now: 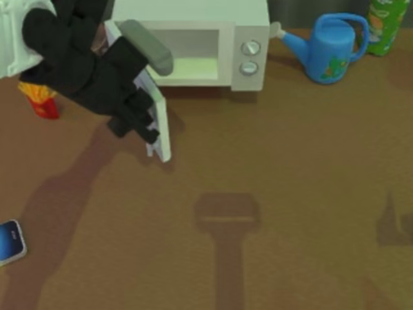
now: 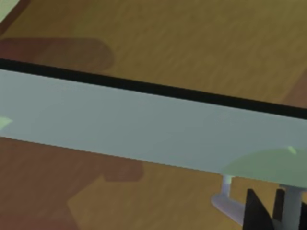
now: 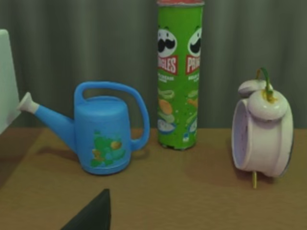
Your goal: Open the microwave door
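**Left claw at the free edge of a door already swung wide**

Left gripper point(image 1: 143, 126): sits at the outer, free end of the microwave door point(image 1: 159, 123), toward the table's left-front of the microwave point(image 1: 193, 39). Black fingers press against the door's left face near its handle; whether they are clamped on it or just hooked behind it, I cannot tell from above. Left wrist view shows only the door's pale edge running across the frame, a pale bracket and dark finger tips in a corner. No clear read on the jaws there either.

Door: stands on edge, long axis running from the hinge at the microwave's left front corner out toward the near side of the table, roughly square to the oven's face. Cavity open and bare.

Judgement: task looks nearly complete; any remaining swing goes further left, away from the cavity, around the hinge.

Right arm: out of the top view, parked off right; its wrist camera faces a blue watering can point(image 3: 103, 136), a green crisp tube point(image 3: 178, 76) and a pale alarm clock point(image 3: 263, 134).
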`<act>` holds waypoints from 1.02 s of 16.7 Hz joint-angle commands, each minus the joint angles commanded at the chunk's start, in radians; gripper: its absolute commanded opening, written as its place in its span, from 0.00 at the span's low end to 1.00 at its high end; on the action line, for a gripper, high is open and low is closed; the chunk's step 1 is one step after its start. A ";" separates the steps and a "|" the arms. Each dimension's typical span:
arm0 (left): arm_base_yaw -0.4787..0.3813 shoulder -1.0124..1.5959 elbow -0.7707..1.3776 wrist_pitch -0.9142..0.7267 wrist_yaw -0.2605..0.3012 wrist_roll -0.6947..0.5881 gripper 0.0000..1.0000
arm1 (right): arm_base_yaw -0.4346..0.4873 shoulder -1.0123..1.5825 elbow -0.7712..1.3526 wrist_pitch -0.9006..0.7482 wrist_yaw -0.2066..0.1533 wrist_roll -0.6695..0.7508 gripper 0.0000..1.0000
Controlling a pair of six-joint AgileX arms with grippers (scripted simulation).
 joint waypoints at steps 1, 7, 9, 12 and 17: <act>0.000 0.000 0.000 0.000 0.000 0.000 0.00 | 0.000 0.000 0.000 0.000 0.000 0.000 1.00; 0.020 -0.002 0.002 -0.020 0.022 0.058 0.00 | 0.000 0.000 0.000 0.000 0.000 0.000 1.00; 0.043 -0.004 0.004 -0.038 0.045 0.114 0.00 | 0.000 0.000 0.000 0.000 0.000 0.000 1.00; 0.072 -0.007 0.001 -0.063 0.079 0.183 0.00 | 0.000 0.000 0.000 0.000 0.000 0.000 1.00; 0.078 -0.006 0.000 -0.068 0.084 0.194 0.00 | 0.000 0.000 0.000 0.000 0.000 0.000 1.00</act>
